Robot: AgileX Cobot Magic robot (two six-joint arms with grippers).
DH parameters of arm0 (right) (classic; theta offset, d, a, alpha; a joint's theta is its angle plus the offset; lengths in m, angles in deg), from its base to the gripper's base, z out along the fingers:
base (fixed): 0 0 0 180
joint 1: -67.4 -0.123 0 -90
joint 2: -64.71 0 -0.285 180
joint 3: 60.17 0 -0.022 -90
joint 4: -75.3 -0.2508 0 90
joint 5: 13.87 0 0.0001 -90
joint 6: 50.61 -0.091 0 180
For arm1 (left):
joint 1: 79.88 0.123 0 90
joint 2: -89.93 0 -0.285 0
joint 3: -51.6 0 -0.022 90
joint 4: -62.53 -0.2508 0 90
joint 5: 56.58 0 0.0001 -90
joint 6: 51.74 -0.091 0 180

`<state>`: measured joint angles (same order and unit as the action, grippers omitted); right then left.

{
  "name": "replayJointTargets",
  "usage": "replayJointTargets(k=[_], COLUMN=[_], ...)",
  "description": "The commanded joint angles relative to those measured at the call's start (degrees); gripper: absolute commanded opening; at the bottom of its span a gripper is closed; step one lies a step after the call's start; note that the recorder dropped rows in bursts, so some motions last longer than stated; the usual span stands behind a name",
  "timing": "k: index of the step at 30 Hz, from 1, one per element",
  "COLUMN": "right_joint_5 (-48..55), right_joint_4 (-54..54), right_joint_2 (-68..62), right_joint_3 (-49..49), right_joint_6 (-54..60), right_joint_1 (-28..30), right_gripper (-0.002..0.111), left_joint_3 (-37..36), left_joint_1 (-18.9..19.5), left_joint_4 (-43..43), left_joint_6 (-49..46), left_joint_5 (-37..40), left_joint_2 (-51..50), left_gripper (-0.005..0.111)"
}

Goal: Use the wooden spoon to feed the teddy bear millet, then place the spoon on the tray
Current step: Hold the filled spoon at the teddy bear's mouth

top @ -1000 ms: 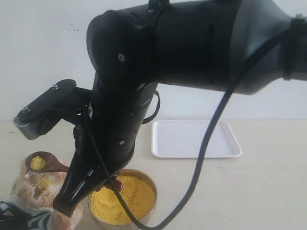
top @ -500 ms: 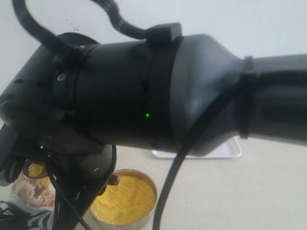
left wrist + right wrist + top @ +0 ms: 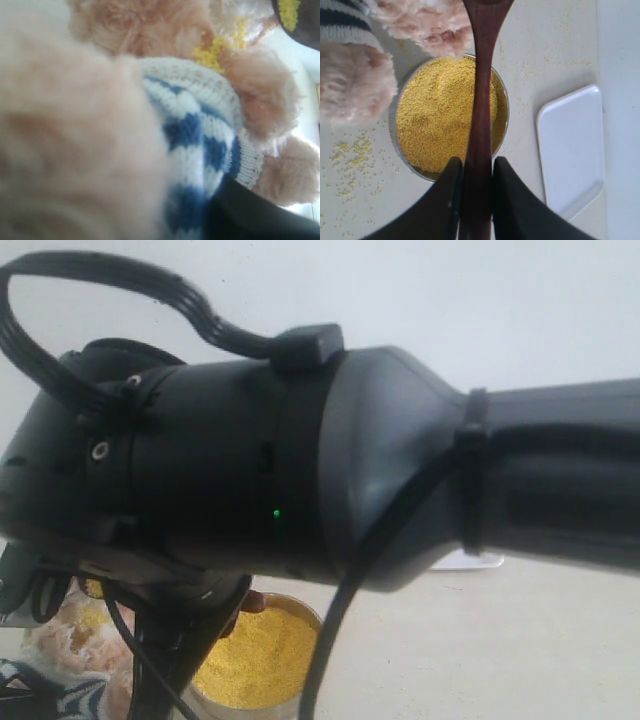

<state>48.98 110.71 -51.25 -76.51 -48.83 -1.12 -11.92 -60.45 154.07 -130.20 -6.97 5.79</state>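
Feeding time on the tabletop: the right gripper (image 3: 477,169) clamps narrowly on the thin handle of the wooden spoon (image 3: 482,90), which crosses above the metal bowl (image 3: 394,125) of millet (image 3: 440,115) with its far end running out of view past the bowl's rim, on the side where the teddy bear (image 3: 427,25) sits just beside the bowl. Yellow grains cling to the fur above the bear's striped shirt (image 3: 200,135), and loose grains (image 3: 350,150) dot the table beside the bowl near a paw, so the feeding step looks under way or close to done. A dark shape carrying grains (image 3: 295,12) at the edge of the left wrist view may be the spoon's loaded end, though that is uncertain. The tray (image 3: 572,145) lies apart from the bowl, on the side away from the bear, and holds nothing; setting the spoon there remains to do. The left gripper is partly open, though the bear fills its camera. The right arm (image 3: 300,480) blocks most of the exterior view.
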Motion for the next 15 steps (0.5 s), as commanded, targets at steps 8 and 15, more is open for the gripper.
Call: replayJointTargets(k=[8,15], right_joint_5=[-0.8,-3.7], right_joint_4=[6.6,22.3], right_joint_2=[0.2,0.2], right_joint_3=[2.2,12.0], right_joint_6=[-4.4,-21.6], right_joint_1=[-2.2,-7.1], right_gripper=[0.0,0.0], left_joint_3=[-0.3,-0.3], left_joint_1=[-0.1,-0.1], left_joint_4=[1.0,0.8], left_joint_6=[0.4,0.4], left_joint_5=[1.3,2.8], left_joint_2=[0.0,0.0], left_gripper=[0.004,0.004])
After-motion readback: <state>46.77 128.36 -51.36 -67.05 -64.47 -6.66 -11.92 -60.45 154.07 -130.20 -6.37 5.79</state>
